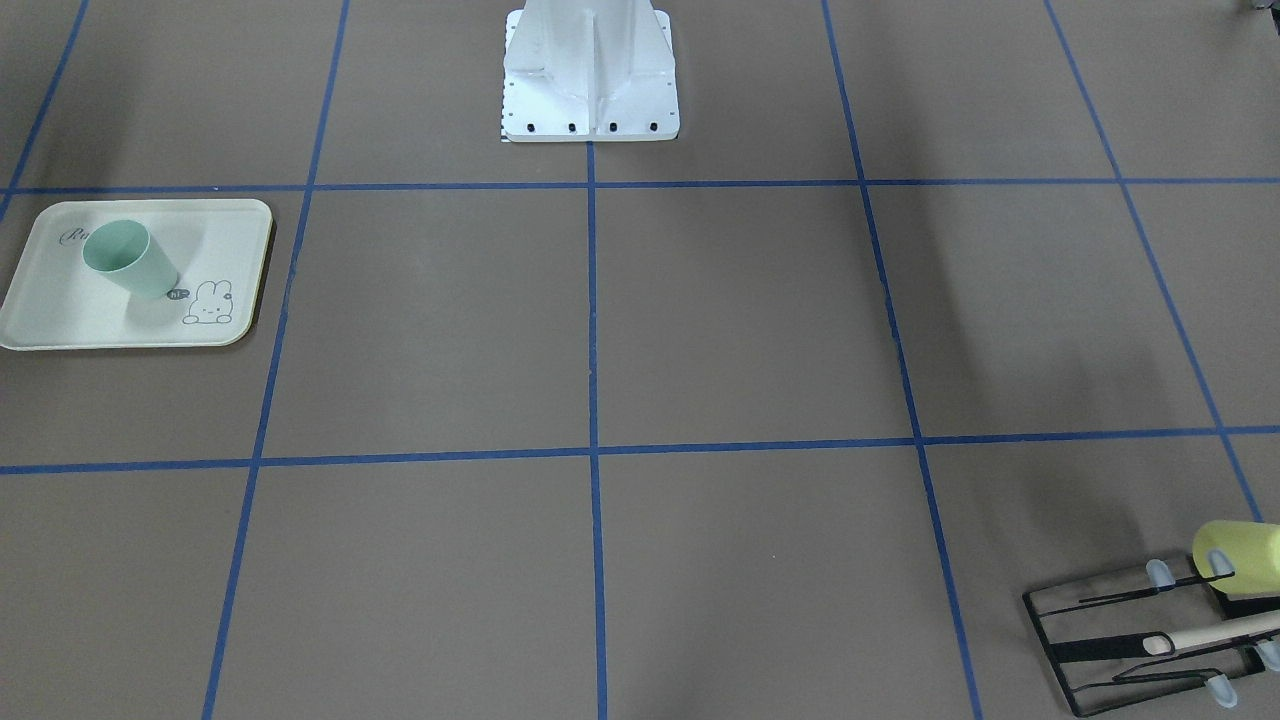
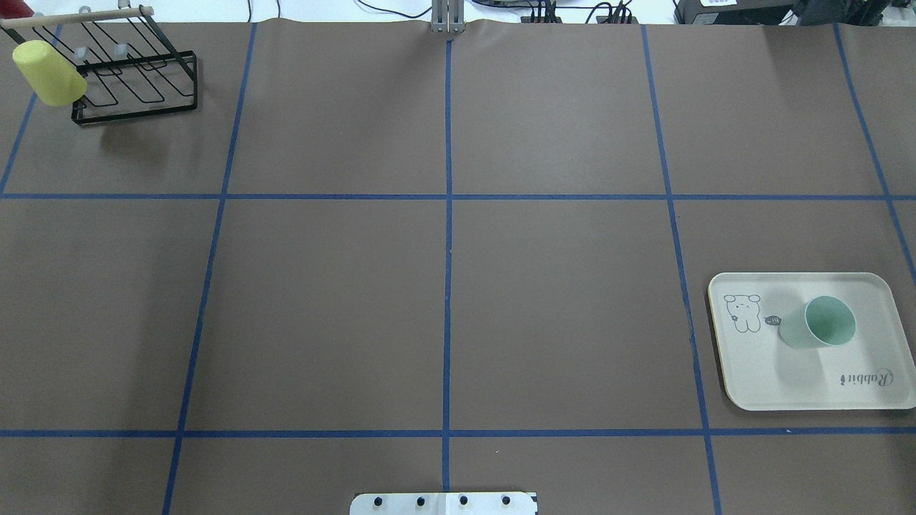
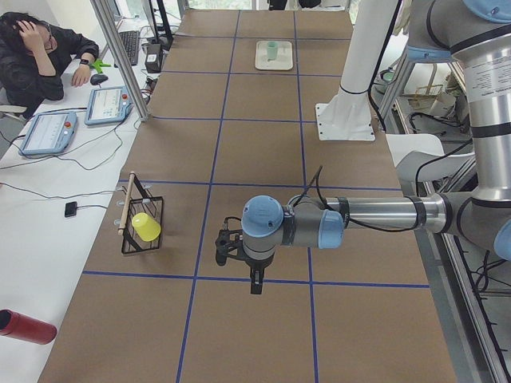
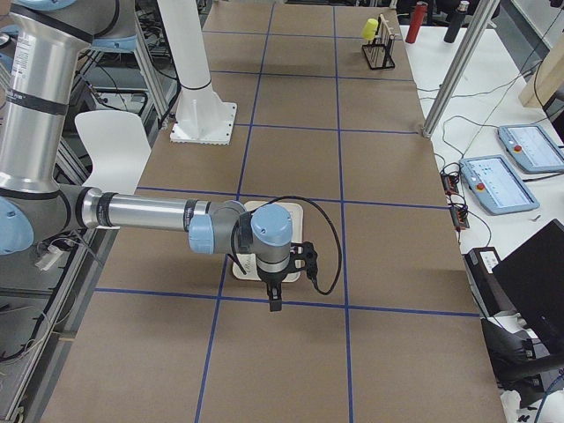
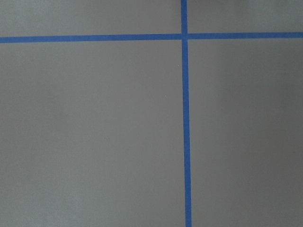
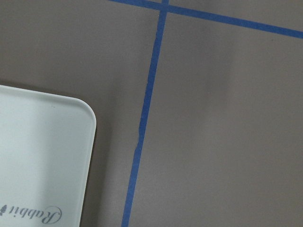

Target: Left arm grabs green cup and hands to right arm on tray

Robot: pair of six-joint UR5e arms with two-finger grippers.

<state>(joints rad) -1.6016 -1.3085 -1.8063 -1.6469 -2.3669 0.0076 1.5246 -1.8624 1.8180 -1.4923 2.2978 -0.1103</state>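
Neither gripper shows in the overhead or front views. The left gripper (image 3: 255, 281) shows only in the left side view and the right gripper (image 4: 274, 300) only in the right side view, both pointing down above the table (image 2: 444, 300). From those angles I cannot tell how the jaws stand.

In the right side view the right arm's wrist covers most of the tray (image 4: 295, 214), and the cup on it is hidden. The right wrist camera catches only one rounded corner of the tray (image 6: 42, 156) with part of the "Rabbit" script. A blue tape line runs just beside that corner at 3 o'clock.

In the overhead view the green cup (image 2: 819, 323) stands mouth up on the tray (image 2: 787, 379), slightly toward 12 o'clock of the tray's middle. The bunny drawing is at its 9 o'clock and the script at its 5 o'clock. The tray lies at about 4 o'clock on the table, and its outer edge runs to the frame's border.

The black wire rack (image 2: 136, 79) with the yellow-green cup (image 2: 49, 73) sits at 10 o'clock, near the far table edge. In the front view the frame cuts that cup off. Rack and tray are well apart, with taped brown squares between them.
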